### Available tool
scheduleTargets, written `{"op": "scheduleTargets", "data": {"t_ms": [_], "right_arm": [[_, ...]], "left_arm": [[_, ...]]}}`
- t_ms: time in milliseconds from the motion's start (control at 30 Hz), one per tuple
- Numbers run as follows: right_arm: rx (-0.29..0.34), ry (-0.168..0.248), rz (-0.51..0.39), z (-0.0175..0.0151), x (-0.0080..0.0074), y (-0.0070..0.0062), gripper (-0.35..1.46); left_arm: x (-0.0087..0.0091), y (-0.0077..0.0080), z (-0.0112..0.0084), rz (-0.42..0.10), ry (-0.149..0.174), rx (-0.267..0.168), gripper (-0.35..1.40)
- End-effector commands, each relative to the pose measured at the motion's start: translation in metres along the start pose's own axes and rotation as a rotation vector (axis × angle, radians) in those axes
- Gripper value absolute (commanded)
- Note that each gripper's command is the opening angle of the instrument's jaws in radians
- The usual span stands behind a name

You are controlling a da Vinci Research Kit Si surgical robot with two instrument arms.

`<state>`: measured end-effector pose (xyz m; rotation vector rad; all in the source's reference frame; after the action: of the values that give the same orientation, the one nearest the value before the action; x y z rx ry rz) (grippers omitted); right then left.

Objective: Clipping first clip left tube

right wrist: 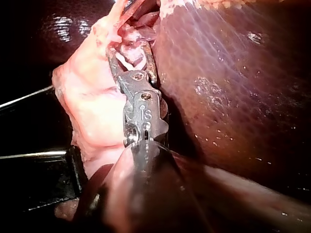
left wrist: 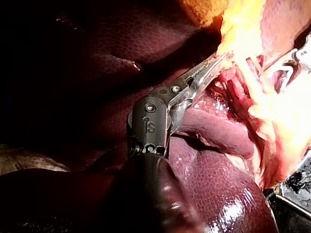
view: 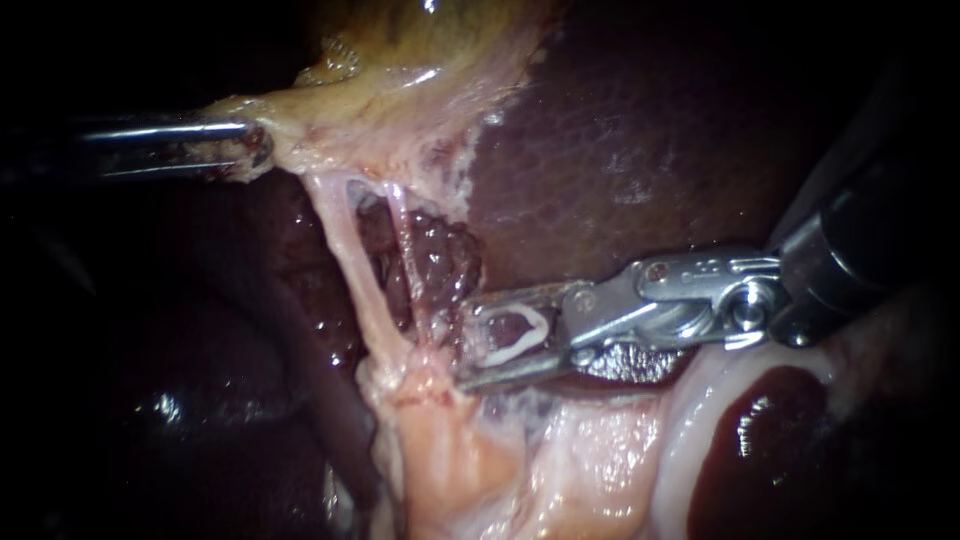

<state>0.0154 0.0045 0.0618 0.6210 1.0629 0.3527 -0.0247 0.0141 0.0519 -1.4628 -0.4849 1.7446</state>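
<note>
clip lies apart from left tube

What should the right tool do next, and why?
Probably ease the right instrument forward until its white clip straddles the left tube. The clip sits short of that tube, not around it, while the left instrument holds the tissue taut.

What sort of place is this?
Likely a surgical practice bench: a dark maroon liver, pale yellowish gallbladder tissue held by the slender left instrument, and the right instrument carrying a white clip.
</note>
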Motion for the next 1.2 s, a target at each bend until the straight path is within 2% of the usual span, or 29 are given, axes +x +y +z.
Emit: {"op": "scheduleTargets", "data": {"t_ms": [33, 167, 300, 433, 567, 700, 900, 1200], "right_arm": [[0.009, 0.012, 0.003, -0.0004, 0.0003, -0.0002, 0.48], [0.04, 0.047, 0.024, -0.0017, 0.0013, -0.001, 0.49], [0.068, 0.061, 0.044, -0.0025, 0.0028, -0.0022, 0.5], [0.083, 0.078, 0.059, -0.0023, 0.0042, -0.0035, 0.5], [0.085, 0.078, 0.076, -0.0013, 0.0053, -0.0044, 0.5], [0.087, 0.099, 0.099, -0.0001, 0.006, -0.0047, 0.5], [0.085, 0.102, 0.122, 0.0014, 0.0067, -0.0049, 0.5], [0.078, 0.105, 0.138, 0.0032, 0.0067, -0.0043, 0.5]], "left_arm": [[0.0, 0.0, 0.0, 0.0, 0.0, 0.0, -0.35], [0.0, 0.0, 0.0, 0.0, 0.0, 0.0, -0.35], [0.0, -0.0001, 0.0, 0.0, 0.0, 0.0, -0.35], [-0.0001, -0.0002, 0.0001, 0.0, 0.0, 0.0, -0.35], [-0.0002, -0.0002, 0.0001, 0.001, 0.0, 0.0, -0.35], [-0.0002, -0.0002, 0.0002, 0.001, 0.0, 0.001, -0.35], [-0.0003, -0.0002, 0.0004, 0.001, 0.001, 0.002, -0.35], [-0.0003, -0.0001, 0.0005, 0.001, 0.001, 0.002, -0.35]]}}
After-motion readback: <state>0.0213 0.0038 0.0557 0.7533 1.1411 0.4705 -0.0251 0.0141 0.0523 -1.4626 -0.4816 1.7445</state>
